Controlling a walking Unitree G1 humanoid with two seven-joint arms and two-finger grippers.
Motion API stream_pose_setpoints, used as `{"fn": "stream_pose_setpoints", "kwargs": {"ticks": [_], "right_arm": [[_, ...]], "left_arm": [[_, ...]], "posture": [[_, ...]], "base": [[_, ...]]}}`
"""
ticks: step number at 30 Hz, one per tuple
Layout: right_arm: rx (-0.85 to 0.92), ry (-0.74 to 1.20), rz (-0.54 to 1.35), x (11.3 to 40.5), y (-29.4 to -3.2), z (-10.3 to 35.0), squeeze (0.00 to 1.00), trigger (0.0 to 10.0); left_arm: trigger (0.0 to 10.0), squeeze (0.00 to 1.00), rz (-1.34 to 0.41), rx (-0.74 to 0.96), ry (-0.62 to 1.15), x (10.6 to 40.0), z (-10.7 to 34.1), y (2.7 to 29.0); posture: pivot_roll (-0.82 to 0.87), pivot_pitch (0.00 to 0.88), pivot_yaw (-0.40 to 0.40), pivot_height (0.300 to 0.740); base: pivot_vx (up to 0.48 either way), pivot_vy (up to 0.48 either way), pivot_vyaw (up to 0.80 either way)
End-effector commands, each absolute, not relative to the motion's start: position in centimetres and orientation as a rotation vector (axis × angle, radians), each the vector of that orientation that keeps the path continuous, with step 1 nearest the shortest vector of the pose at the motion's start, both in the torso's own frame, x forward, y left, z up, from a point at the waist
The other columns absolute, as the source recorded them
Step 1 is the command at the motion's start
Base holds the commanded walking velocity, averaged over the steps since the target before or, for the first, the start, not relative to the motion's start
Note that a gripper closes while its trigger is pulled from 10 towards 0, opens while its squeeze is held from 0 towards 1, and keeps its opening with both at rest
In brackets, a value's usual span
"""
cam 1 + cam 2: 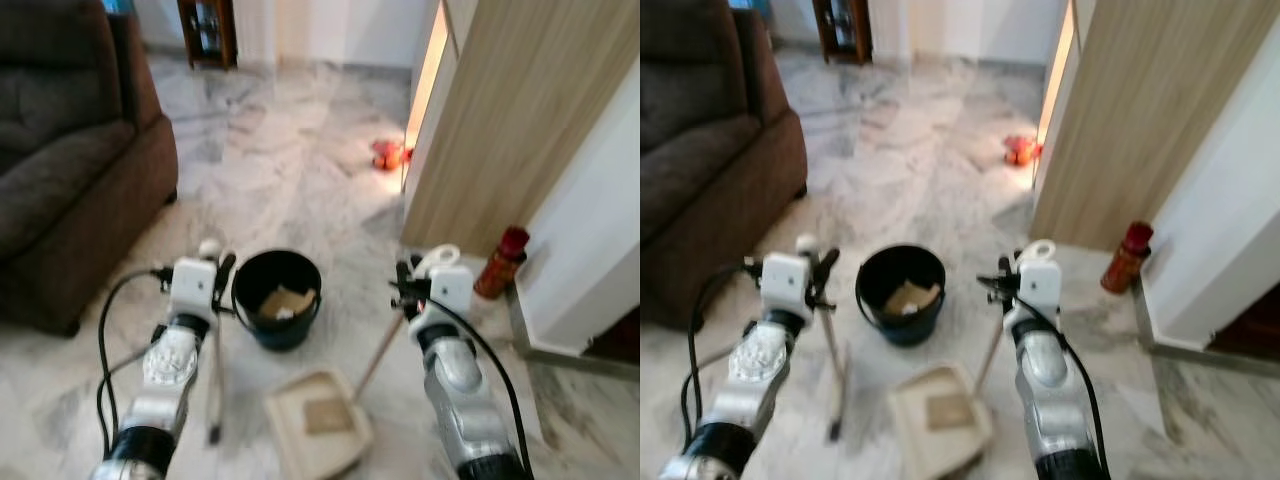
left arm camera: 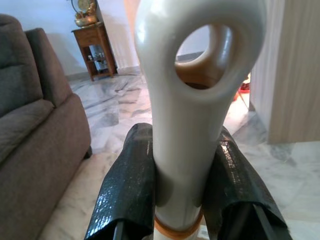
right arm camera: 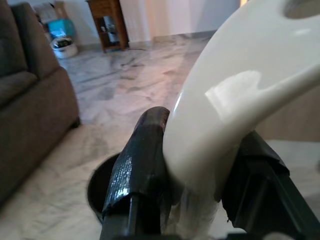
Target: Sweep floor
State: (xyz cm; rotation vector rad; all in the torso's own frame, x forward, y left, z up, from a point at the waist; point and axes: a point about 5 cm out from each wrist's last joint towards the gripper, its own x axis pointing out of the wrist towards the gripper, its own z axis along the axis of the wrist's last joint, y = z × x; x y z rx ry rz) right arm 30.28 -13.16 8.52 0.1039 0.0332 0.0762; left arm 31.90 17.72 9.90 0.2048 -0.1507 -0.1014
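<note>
Right wrist view: dustpan handle [image 3: 235, 105] cropped, black bucket [image 3: 102, 187] half-hidden.

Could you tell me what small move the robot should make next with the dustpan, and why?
Probably lift and tip the dustpan toward the black bin. The pan lies on the floor just in front of the bin and seems to hold a brownish scrap, and the bin already holds similar scraps. The right gripper is shut on the dustpan handle; the left gripper clamps the broom handle.

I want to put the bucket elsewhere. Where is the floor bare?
Bare marble lies between the sofa and the wooden panel, beyond the bucket. It is crowded near the robot: dustpan, broom handle, and a red bottle by the wall.
</note>
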Motion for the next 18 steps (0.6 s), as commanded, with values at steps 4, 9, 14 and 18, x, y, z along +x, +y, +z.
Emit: {"fn": "stream_pose_setpoints", "kwargs": {"ticks": [4, 9, 14, 18], "right_arm": [[0.101, -0.015, 0.066, 30.70, -13.72, 9.59, 0.00, 10.0], [0.100, -0.022, 0.069, 30.73, -13.85, 9.83, 0.00, 10.0], [0.084, -0.015, 0.079, 30.75, -13.84, 9.90, 0.00, 10.0], [0.102, -0.022, 0.067, 30.76, -14.14, 10.38, 0.00, 10.0]], "left_arm": [[10.0, 0.00, -0.127, 0.197, -0.195, 32.25, 10.75, 16.78], [10.0, 0.00, -0.141, 0.193, -0.190, 32.22, 10.60, 16.55], [10.0, 0.00, -0.144, 0.195, -0.185, 32.45, 10.61, 16.55], [10.0, 0.00, -0.139, 0.196, -0.189, 32.50, 10.68, 16.62]], "posture": [[-0.03, 0.000, 0.011, 0.740], [-0.03, 0.000, 0.018, 0.740], [-0.04, 0.000, 0.017, 0.740], [-0.04, 0.000, 0.017, 0.740]], "base": [[0.000, 0.000, 0.00], [0.000, 0.000, 0.00], [0.000, 0.000, 0.00], [0.000, 0.000, 0.00]]}}
